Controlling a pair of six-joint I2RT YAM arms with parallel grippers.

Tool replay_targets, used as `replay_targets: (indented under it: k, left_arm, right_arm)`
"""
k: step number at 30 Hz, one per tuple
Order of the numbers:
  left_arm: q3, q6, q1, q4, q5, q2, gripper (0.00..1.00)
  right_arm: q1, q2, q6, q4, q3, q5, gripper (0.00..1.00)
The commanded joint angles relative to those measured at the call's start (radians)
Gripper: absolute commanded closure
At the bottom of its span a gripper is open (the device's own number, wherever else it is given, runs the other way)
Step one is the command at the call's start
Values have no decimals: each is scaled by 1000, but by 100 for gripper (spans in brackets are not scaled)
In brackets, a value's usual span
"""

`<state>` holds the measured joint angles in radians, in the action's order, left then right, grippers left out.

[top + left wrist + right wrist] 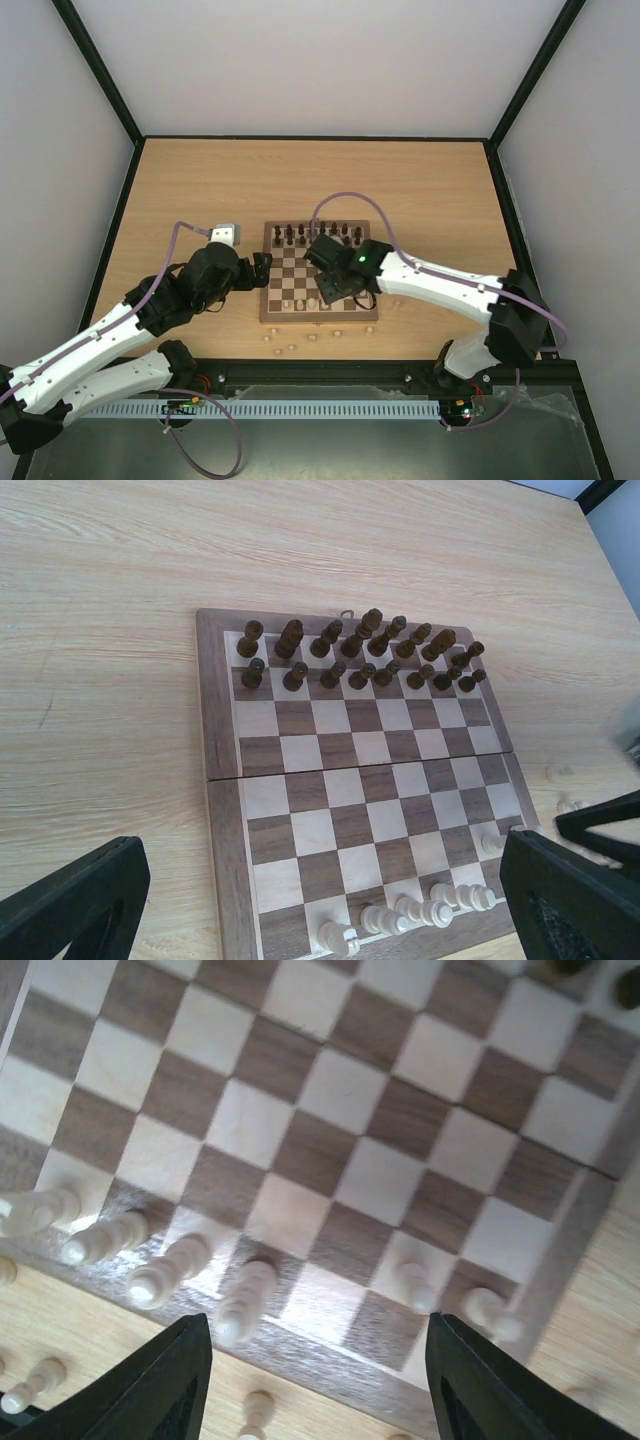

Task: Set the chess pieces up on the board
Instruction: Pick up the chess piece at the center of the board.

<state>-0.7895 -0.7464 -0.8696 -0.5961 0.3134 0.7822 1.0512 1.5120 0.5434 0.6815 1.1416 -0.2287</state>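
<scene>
Right fingers (160, 1385) apart, above board (330, 1090) (pale pieces (165, 1272) below)

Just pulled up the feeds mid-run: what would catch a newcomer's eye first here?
The dark pieces stand in two packed rows along the far side of the board, while the pale pieces form only a partial row at its near edge. Several loose pieces lie scattered on the table just in front of the board. The right gripper hangs open above that unfinished near edge.
</scene>
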Motion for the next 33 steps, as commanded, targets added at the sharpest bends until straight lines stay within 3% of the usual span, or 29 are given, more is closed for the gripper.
replay_targets:
  k: [1, 9, 33]
  left_arm:
    - [-6, 15, 6, 5, -12, -6, 1]
    - [-9, 51, 6, 26, -40, 17, 1]
    - [-8, 154, 14, 76, -185, 44, 1]
  right_arm:
    - [-80, -105, 36, 84, -65, -62, 40]
    - [-236, -180, 100, 127, -222, -72, 40]
    - [-259, -245, 338, 78, -412, -55, 51]
